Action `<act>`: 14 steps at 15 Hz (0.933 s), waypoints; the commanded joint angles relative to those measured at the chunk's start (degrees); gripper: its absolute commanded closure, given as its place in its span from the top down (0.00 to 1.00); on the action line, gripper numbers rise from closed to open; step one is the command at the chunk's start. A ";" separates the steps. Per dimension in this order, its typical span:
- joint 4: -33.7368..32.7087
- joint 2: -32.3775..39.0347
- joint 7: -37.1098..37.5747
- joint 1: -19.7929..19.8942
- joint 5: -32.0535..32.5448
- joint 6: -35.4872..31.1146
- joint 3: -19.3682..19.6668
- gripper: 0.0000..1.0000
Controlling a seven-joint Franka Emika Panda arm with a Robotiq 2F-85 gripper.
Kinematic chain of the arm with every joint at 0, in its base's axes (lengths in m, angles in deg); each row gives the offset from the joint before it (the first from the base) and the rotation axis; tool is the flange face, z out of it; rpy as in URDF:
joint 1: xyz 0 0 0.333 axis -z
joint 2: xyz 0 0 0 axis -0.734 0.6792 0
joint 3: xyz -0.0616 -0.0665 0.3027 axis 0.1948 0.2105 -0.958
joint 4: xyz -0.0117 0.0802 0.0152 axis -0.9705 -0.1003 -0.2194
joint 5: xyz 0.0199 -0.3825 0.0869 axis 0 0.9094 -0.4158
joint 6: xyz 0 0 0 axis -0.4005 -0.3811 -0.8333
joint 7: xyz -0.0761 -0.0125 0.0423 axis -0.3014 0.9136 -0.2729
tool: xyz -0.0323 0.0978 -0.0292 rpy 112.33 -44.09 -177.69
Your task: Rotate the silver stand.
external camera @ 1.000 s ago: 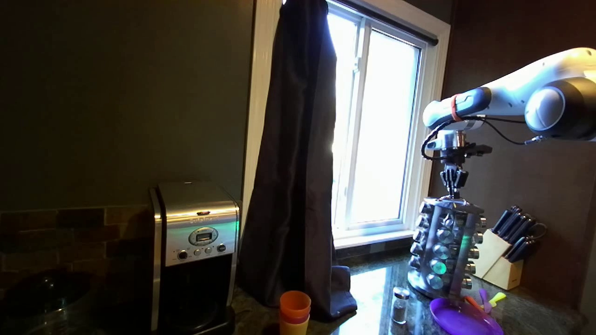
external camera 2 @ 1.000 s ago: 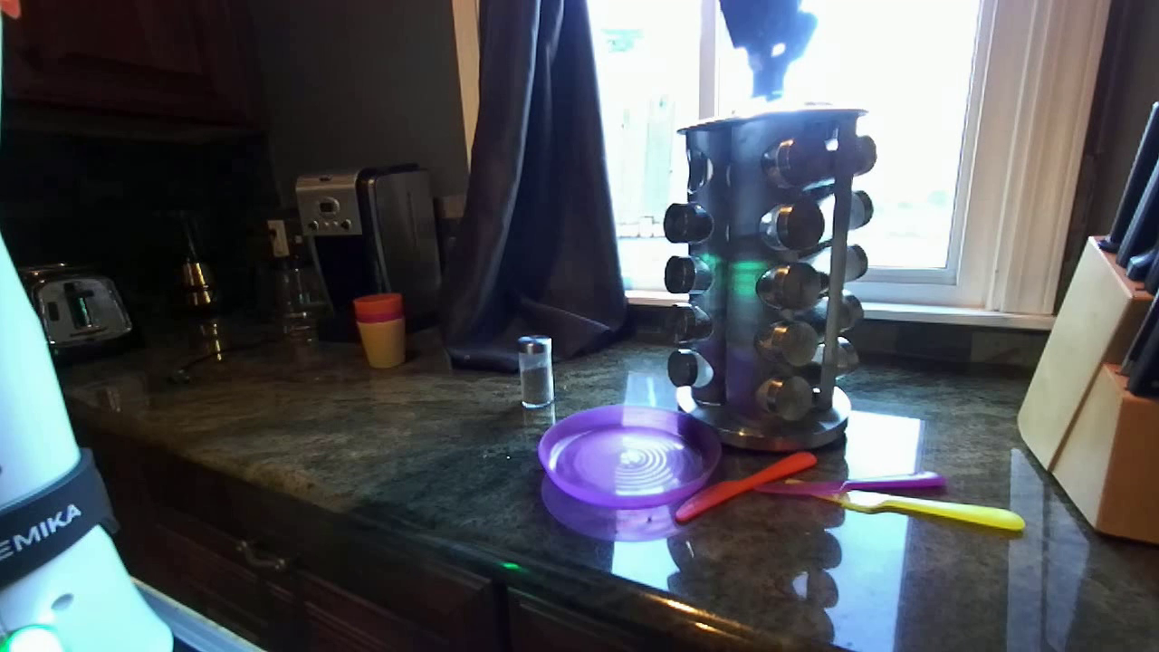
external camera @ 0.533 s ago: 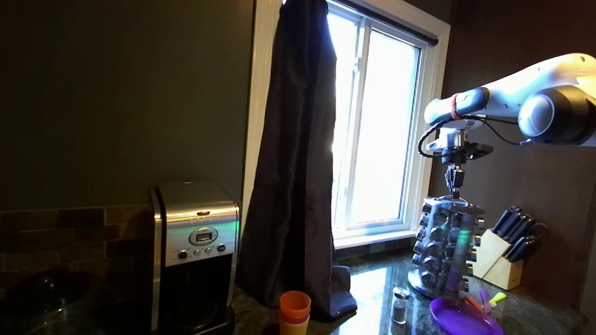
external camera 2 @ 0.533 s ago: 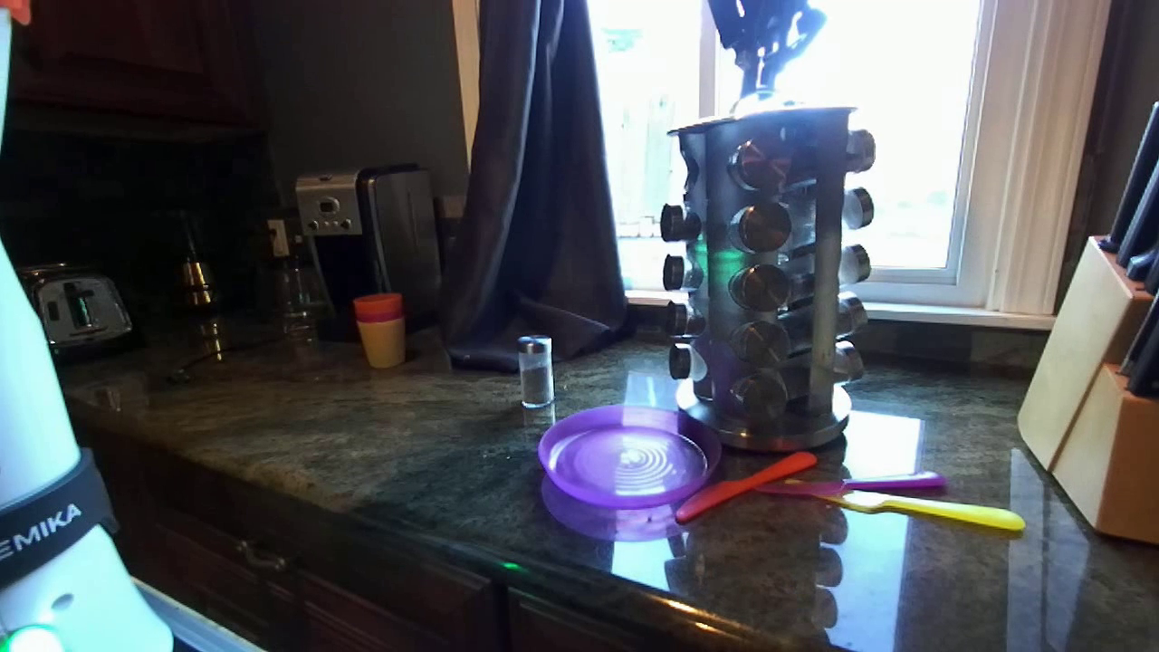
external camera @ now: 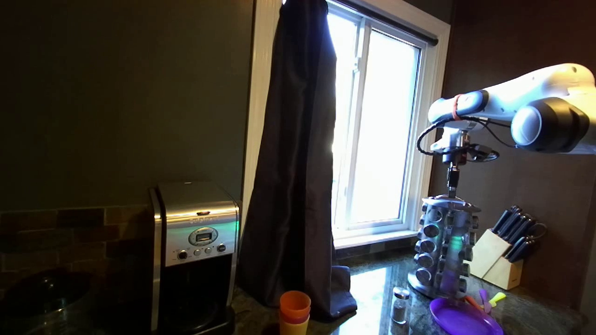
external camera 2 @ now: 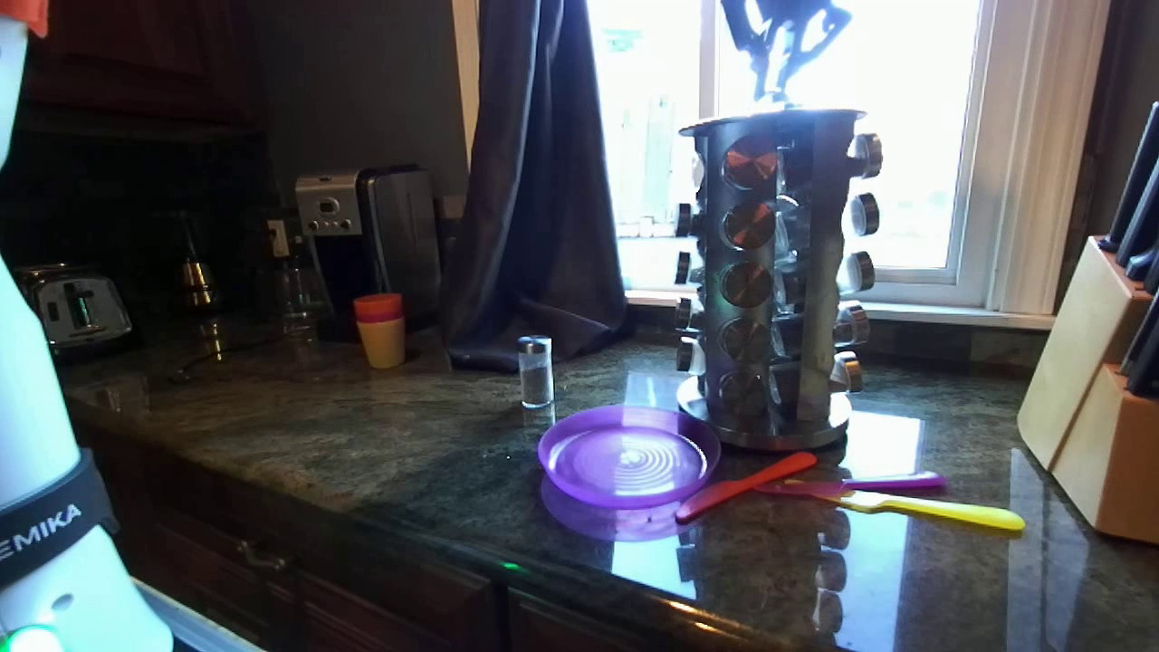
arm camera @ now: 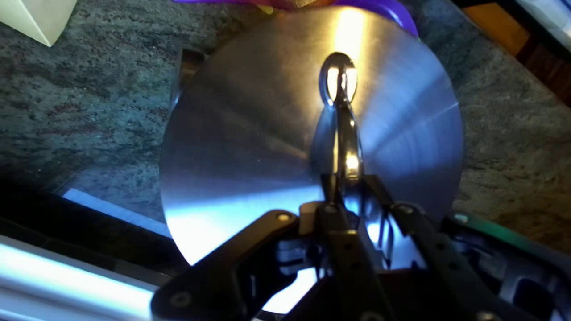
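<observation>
Kitchen: coffee machine [external camera: 198,246], toaster [external camera 2: 81,310], knife block [external camera 2: 1077,389], counter [external camera 2: 389,426] over cabinets [external camera 2: 389,584].

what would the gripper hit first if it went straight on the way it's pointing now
Most likely the round top of the silver stand: the gripper points down at it, its fingers on either side of the handle. Any gap below them is hard to judge.

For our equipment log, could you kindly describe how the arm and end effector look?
The arm is white and rounded, with a black joint, reddish band and black cable; its dark collar reads "EMIKA". The end effector is mostly black, with slim fingers.
</observation>
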 commanded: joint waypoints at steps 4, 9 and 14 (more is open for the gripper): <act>-5.19 3.56 6.04 1.52 -3.74 3.81 -0.31 0.05; -4.92 2.95 7.34 1.32 -3.42 3.73 -0.40 0.51; -2.57 -1.00 10.03 1.29 -5.02 1.29 0.05 0.88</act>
